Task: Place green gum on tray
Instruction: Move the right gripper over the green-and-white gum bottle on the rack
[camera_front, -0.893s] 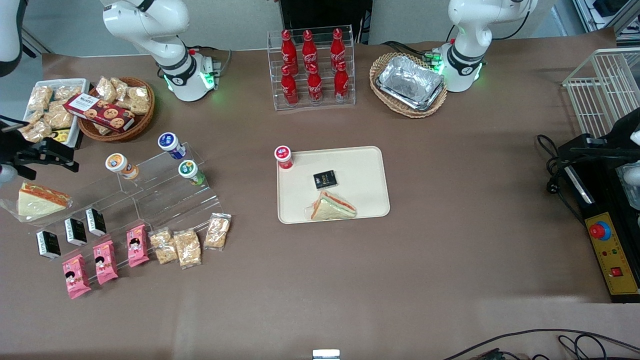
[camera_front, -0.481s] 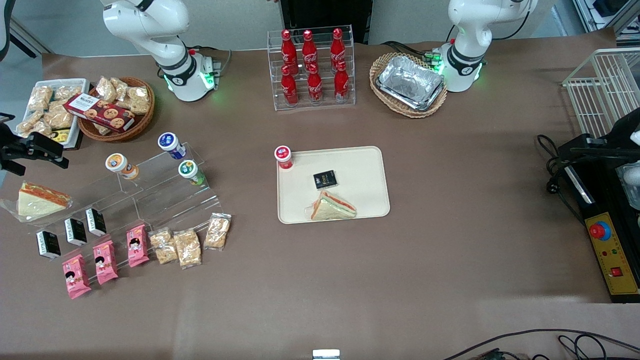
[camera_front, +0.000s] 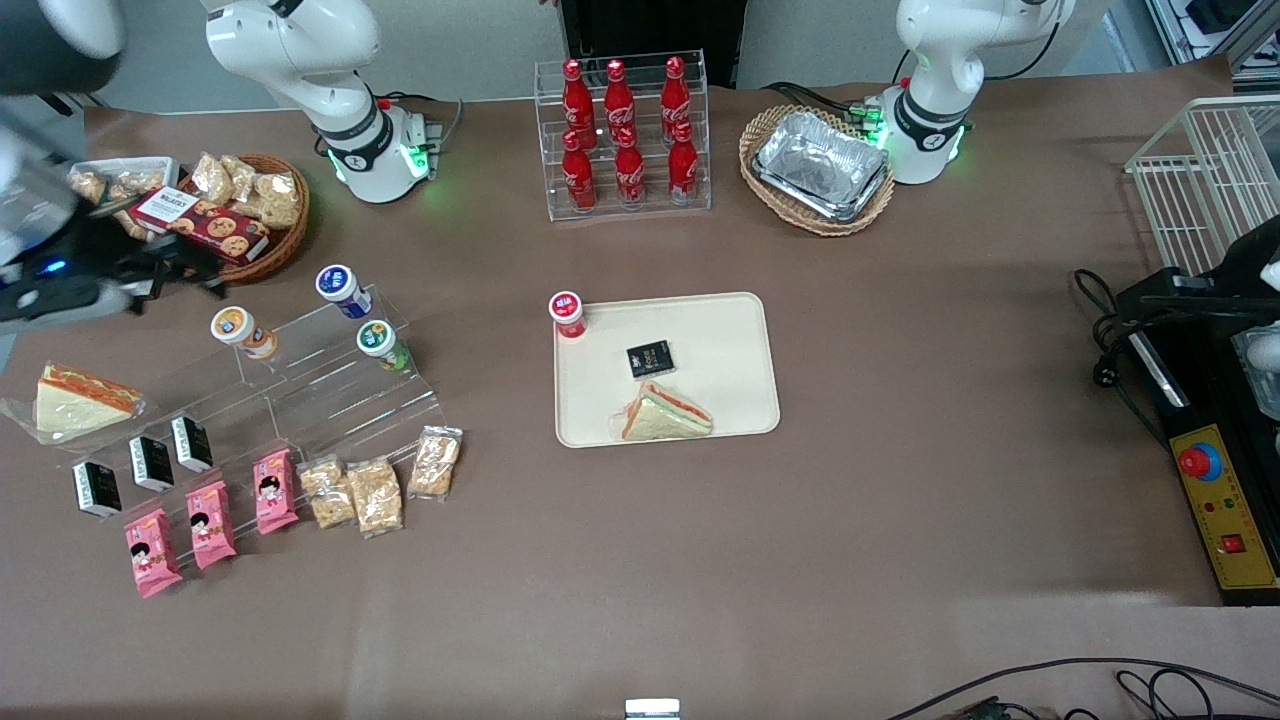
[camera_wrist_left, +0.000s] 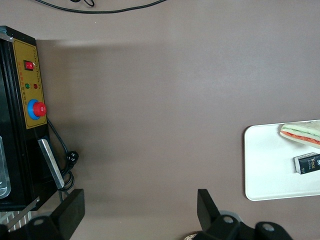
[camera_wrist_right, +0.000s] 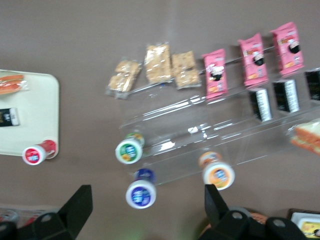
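The green gum (camera_front: 380, 343) stands on a middle step of the clear stepped rack (camera_front: 300, 390), its white lid up; it also shows in the right wrist view (camera_wrist_right: 129, 151). The cream tray (camera_front: 720, 330) lies mid-table and holds a sandwich (camera_front: 665, 412), a small black packet (camera_front: 650, 358) and a red gum bottle (camera_front: 567, 313) at its corner. The tray also shows in the right wrist view (camera_wrist_right: 30, 100). My gripper (camera_front: 175, 268) hovers open and empty above the table next to the wicker snack basket, well short of the green gum. In the right wrist view the gripper (camera_wrist_right: 147, 210) has its fingers wide apart.
A blue gum bottle (camera_front: 340, 288) and an orange one (camera_front: 240, 330) stand on the rack's upper steps. Black boxes, pink packets and snack bars line its lower steps. A wicker basket of snacks (camera_front: 240, 215), a cola rack (camera_front: 622, 135) and foil trays (camera_front: 820, 165) stand farther back.
My gripper has swung in from the table's edge toward the snack basket and the rack. Nothing on the table has moved.
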